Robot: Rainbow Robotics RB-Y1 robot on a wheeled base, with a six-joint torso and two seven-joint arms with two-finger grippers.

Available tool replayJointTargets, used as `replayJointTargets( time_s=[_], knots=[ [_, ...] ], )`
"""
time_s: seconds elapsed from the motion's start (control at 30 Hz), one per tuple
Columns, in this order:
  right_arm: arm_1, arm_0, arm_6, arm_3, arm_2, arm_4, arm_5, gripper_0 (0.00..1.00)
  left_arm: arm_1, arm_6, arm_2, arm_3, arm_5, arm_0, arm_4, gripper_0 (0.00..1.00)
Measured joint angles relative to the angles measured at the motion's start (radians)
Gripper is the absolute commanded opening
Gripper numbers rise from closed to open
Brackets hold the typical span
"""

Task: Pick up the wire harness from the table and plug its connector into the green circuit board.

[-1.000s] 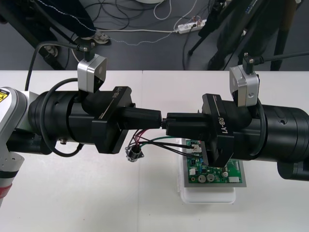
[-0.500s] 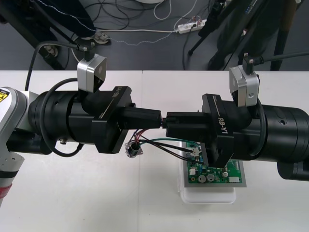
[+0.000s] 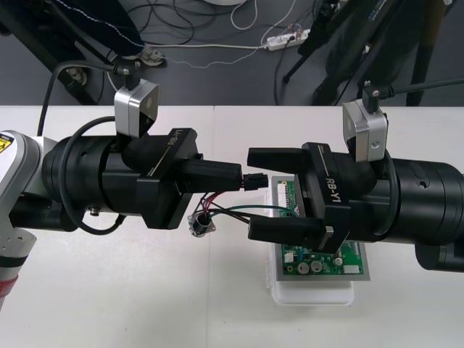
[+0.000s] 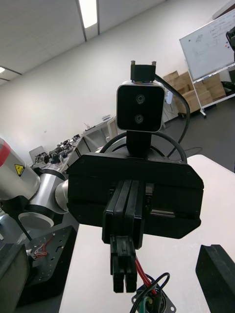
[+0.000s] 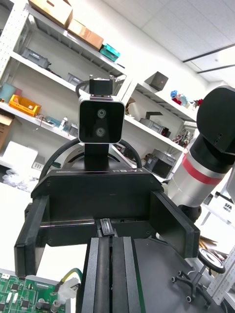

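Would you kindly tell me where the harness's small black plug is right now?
Front view: the plug sticks out from the tip of the shut left tool, between the fingers of the open right tool, just left of the green board.

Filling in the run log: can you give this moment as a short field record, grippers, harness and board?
left gripper: shut on the plug, over the table
right gripper: open, facing it, fingers clear of the plug
wire harness: wires and socket hang below the left gripper
circuit board: on white base, under right gripper; plug not inserted
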State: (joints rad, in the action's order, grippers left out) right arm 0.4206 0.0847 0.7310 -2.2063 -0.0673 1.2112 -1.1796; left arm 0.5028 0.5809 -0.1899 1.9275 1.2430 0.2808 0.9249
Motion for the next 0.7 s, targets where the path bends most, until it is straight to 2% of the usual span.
replayJointTargets(
  time_s=[0.23,0.7],
  knots=[
    [0.022,0.0,0.0,0.0,0.008,0.0,-0.05,1.0,0.029,-0.016,0.001,-0.002,0.0,0.0,0.0,0.0],
    [0.269,0.039,0.0,0.0,0.084,0.0,-0.157,1.0,0.066,-0.131,0.068,-0.016,0.0,-0.032,0.016,0.0]
  ],
)
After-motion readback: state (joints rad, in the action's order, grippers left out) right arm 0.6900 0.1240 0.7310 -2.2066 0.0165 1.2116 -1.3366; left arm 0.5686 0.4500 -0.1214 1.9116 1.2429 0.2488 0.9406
